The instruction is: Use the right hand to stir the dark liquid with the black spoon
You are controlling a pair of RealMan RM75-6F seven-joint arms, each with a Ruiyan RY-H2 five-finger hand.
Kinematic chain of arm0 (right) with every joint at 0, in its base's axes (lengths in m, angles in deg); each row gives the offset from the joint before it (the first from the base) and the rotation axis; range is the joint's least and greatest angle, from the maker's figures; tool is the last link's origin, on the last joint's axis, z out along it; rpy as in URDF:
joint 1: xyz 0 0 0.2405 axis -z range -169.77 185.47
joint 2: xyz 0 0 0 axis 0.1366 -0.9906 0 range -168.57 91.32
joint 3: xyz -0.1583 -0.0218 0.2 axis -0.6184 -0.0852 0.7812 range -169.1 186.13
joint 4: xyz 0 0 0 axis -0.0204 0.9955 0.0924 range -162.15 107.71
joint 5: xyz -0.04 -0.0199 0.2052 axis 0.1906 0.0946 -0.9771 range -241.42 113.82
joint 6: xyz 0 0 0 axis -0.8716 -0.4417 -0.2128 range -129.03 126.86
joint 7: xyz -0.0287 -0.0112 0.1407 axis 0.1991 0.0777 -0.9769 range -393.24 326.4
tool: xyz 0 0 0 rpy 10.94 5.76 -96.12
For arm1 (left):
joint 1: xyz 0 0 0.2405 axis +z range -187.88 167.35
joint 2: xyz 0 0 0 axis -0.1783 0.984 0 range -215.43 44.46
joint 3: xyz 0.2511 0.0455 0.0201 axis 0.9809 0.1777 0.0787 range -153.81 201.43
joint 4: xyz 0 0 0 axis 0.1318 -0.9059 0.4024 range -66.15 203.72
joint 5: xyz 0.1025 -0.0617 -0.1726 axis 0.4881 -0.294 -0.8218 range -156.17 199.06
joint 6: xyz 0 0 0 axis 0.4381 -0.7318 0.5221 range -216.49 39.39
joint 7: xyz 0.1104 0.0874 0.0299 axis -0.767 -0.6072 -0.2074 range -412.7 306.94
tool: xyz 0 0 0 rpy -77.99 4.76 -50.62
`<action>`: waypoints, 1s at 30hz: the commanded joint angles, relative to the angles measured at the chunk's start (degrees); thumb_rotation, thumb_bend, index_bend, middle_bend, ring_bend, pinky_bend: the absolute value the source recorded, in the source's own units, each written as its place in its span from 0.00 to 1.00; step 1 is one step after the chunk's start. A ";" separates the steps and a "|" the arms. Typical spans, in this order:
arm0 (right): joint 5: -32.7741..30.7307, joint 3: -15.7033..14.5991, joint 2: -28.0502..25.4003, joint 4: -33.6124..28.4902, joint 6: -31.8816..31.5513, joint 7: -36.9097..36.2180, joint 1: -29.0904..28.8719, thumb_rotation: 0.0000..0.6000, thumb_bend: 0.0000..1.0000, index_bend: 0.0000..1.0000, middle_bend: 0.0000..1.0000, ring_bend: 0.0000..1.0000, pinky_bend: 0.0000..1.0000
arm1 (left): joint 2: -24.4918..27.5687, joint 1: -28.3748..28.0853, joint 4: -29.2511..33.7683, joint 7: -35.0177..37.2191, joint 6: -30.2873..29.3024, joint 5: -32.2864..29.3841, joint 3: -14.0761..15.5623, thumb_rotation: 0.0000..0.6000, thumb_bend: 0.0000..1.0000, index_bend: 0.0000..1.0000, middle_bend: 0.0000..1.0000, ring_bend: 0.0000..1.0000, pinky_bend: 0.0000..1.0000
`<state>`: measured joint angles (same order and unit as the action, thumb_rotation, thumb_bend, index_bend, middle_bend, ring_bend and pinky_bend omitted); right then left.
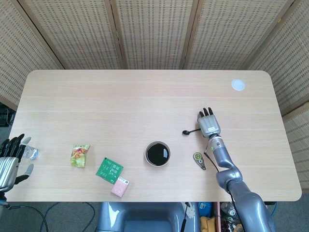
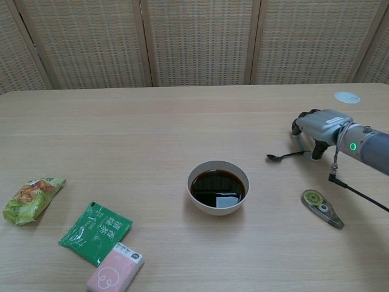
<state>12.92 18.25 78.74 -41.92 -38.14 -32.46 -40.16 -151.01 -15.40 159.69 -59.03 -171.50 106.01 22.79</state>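
The black spoon (image 1: 186,131) (image 2: 278,156) lies on the table right of the white bowl (image 1: 147,149) (image 2: 199,205) of dark liquid (image 1: 158,154) (image 2: 217,187). Its bowl end points left and its handle runs under my right hand (image 1: 208,123) (image 2: 319,128). That hand rests low over the handle end, fingers curled down and the thumb beside the handle, pinching it. My left hand (image 1: 9,162) is at the table's near left edge, fingers apart and empty, and only the head view shows it.
A green correction-tape dispenser (image 1: 198,160) (image 2: 322,208) lies near my right forearm. A snack bag (image 1: 79,155) (image 2: 30,198), a green packet (image 1: 109,170) (image 2: 96,232) and a pink packet (image 1: 119,186) (image 2: 113,271) lie left of the bowl. A white disc (image 1: 238,85) (image 2: 347,97) sits far right.
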 commanded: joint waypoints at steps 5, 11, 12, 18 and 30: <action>-0.15 0.24 0.19 0.14 0.06 -0.25 0.05 1.00 0.60 0.69 0.30 0.05 0.00 | -0.02 0.11 -0.22 0.16 -0.13 -0.11 -0.05 1.00 0.38 0.00 0.00 0.00 0.00; -0.13 0.47 0.08 -0.22 -0.76 -1.41 0.15 1.00 0.65 0.74 0.36 0.11 0.00 | -0.07 0.16 -0.37 0.28 -0.11 -0.16 -0.03 1.00 0.38 0.00 0.00 0.00 0.00; -0.13 0.51 0.03 -0.28 -0.89 -1.62 0.17 1.00 0.65 0.75 0.37 0.12 0.00 | -0.09 0.16 -0.39 0.30 -0.11 -0.19 -0.04 1.00 0.38 0.00 0.00 0.00 0.00; 0.21 0.39 -0.33 -0.78 -1.70 -2.61 0.35 1.00 0.68 0.76 0.39 0.14 0.00 | -0.14 0.20 -0.53 0.43 -0.26 -0.20 -0.13 1.00 0.38 0.00 0.00 0.00 0.00; 0.83 1.37 -3.73 -6.83 -8.85 -5.43 0.74 1.00 0.68 0.77 0.40 0.15 0.00 | 0.05 0.67 -0.76 1.00 -0.90 -0.12 -0.08 1.00 0.39 0.00 0.00 0.00 0.00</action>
<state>13.51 19.31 76.07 -47.26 -45.48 -37.37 -39.51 -150.97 -14.73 158.93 -58.02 -172.40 105.89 22.71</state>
